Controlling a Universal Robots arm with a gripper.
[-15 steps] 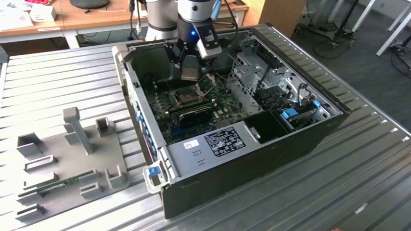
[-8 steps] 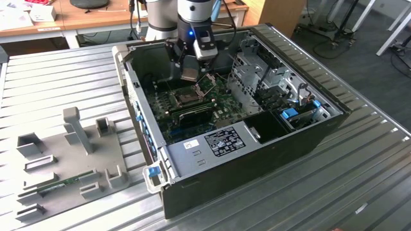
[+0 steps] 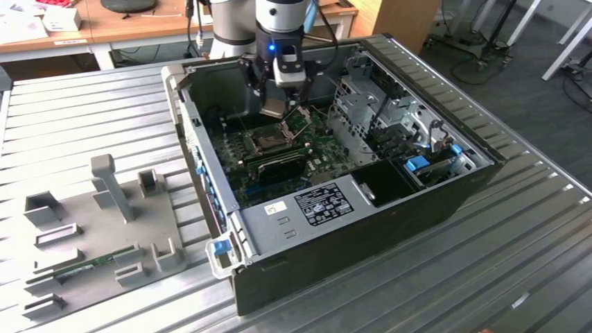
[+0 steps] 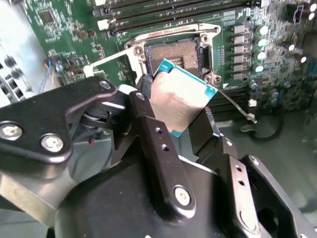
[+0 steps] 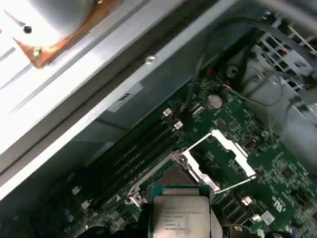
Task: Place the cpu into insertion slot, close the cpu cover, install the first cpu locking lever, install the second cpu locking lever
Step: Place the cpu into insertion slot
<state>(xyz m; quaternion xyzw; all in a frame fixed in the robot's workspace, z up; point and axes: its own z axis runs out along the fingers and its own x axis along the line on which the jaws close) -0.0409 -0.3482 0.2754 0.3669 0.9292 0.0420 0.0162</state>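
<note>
Gripping cpu (image 4: 181, 96), fingers (image 4: 154, 136) over insertion slot (image 4: 176, 54); cpu cover (image 5: 232, 147) raised alongside.

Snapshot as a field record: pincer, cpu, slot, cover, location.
pincer: shut on the cpu, gripping two opposite edges
cpu: held tilted in the air, close to the insertion slot, not seated
insertion slot: empty, contact field exposed
cpu cover: swung open, standing up beside the slot
location: inside the open computer case, which lies on its side
task state: cpu picked up, not yet placed
</note>
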